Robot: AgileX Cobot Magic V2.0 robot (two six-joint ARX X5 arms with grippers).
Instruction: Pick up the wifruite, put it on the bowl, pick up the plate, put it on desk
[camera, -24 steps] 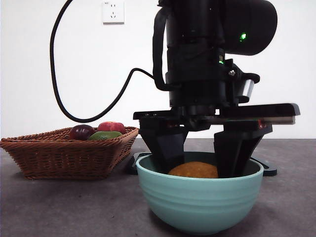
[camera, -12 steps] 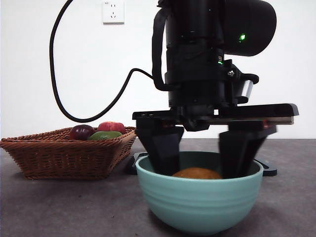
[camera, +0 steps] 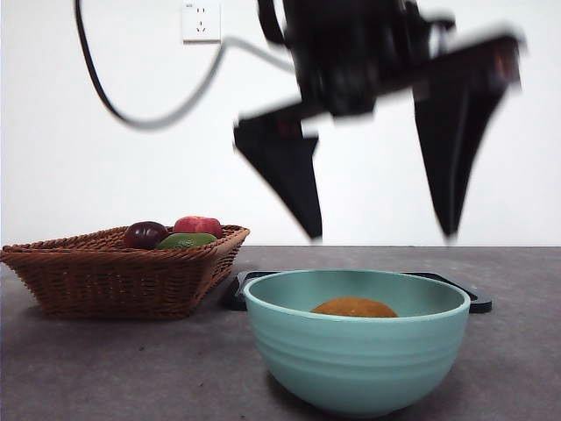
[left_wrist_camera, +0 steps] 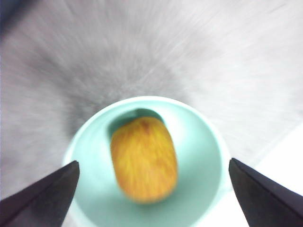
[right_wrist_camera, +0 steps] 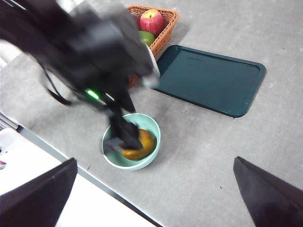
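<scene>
The left gripper is now lifted high above the bowl, jaws spread wide & empty, blurred by motion; half a sec ago they stood inside the bowl beside the wifruite, which now lies alone at lower centre; so step 1 looks done; next is the dark tray; right gripper waits, also spread.

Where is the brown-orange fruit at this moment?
The brown-orange fruit lies inside the mint-green bowl at the front of the desk. The open left gripper is above it, and the wicker basket stands beside the bowl.
</scene>
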